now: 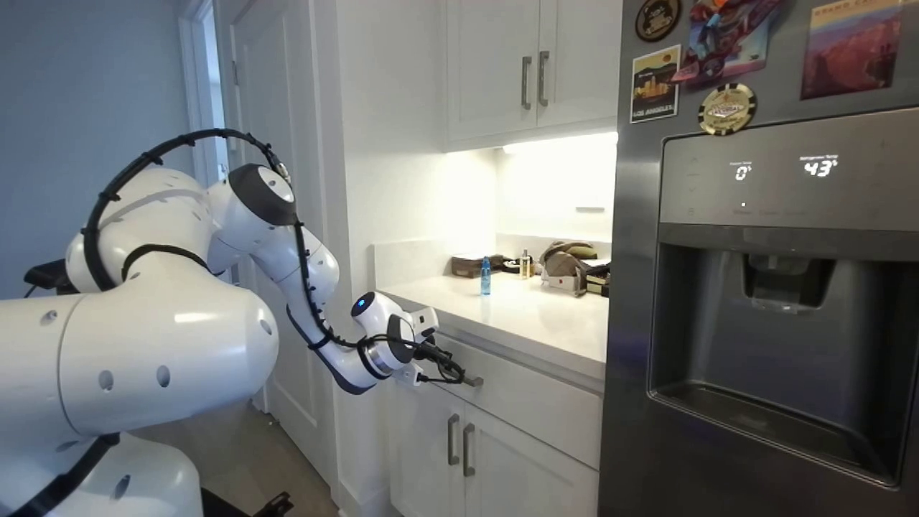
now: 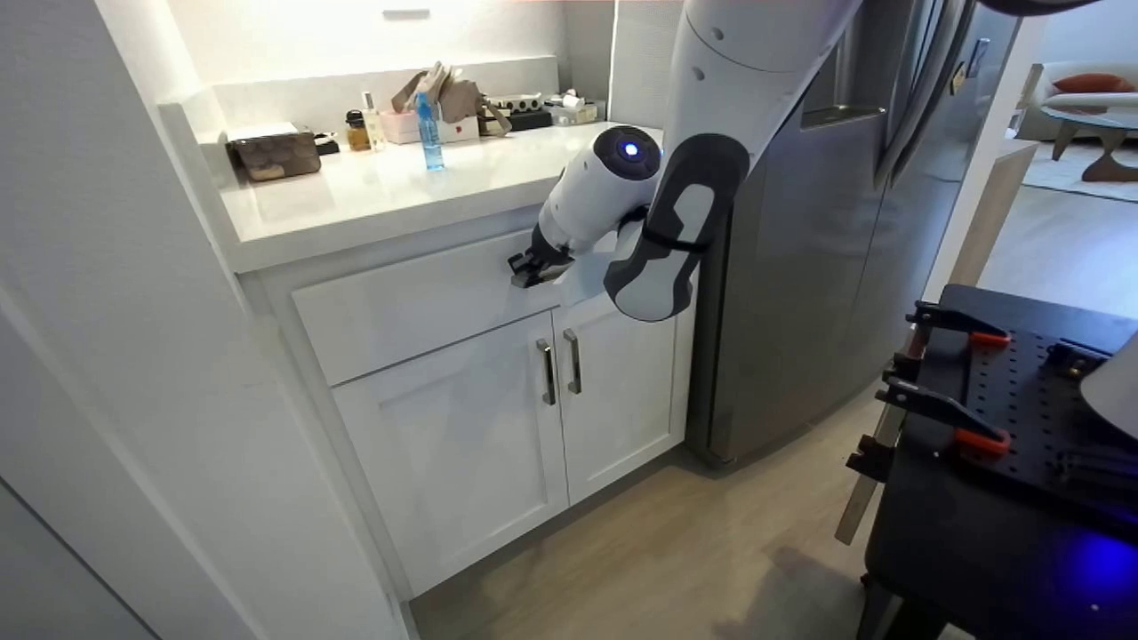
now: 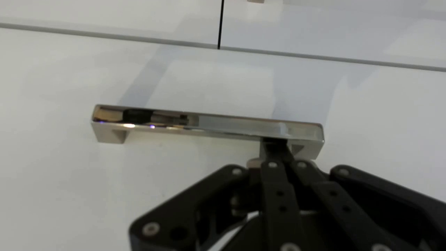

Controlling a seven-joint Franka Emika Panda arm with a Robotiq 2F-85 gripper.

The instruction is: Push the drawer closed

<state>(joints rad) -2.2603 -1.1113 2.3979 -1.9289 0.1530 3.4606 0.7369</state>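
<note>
I have the drawer (image 2: 422, 307) below the tabletop (image 2: 333, 203) and above the cabinet doors (image 2: 453, 458), its front looking flush or very nearly so; I can't rule out a last sliver of gap. My jaws are together with nothing visible between them, and the fingertips (image 3: 277, 152) sit at the edge of the metal bar handle (image 3: 216, 124), toward its right-hand end in the wrist view. They seem to reach in behind the bar, though I can't tell whether they touch the front. For this finishing push I'd lean straight in, square to the face, with no sideways drift, since an off-centre load could make so wide a drawer bind. Jaws pressed together make a decent blunt pusher, which suits this. Once the front gives no more, I should stop rather than force it. Then I'd lift the tips clear of the bar before backing away; pulling straight out could hook the handle and drag the drawer out.
</note>
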